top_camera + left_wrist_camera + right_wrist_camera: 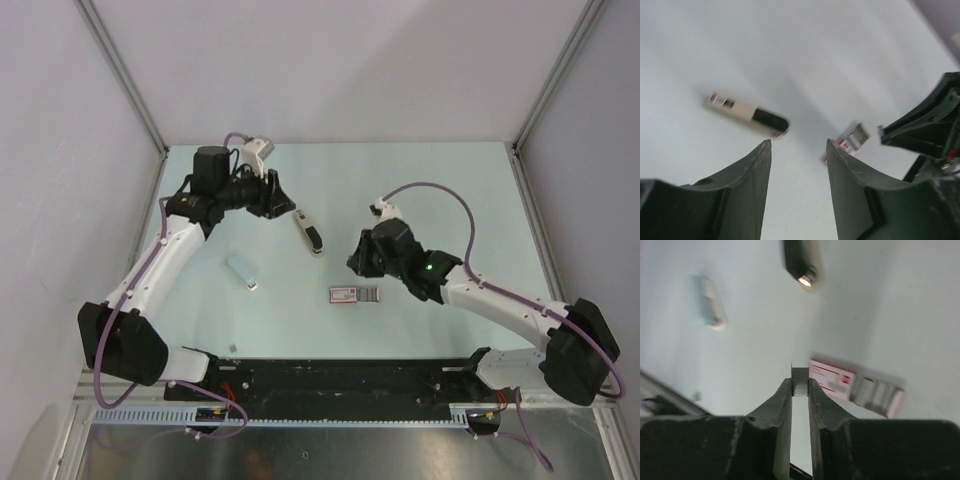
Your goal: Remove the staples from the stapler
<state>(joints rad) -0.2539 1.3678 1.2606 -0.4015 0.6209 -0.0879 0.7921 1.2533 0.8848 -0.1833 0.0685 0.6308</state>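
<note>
Right pincer (800, 386) is pinching a short staple strip (800, 375) above the bench near the red-and-white packet (832, 377). Left pincer (797, 145) hangs spread beside the stapler (310, 235), mid-bench (450, 180). Squeeze lightly, carry the strip level, and set it down well apart from the stapler.

Free gap between stapler (310, 235) and packet (356, 293)

stapler (309, 233): cream, black top | packet (356, 293): red-white, grey strip | staples (800, 381): grey
</note>
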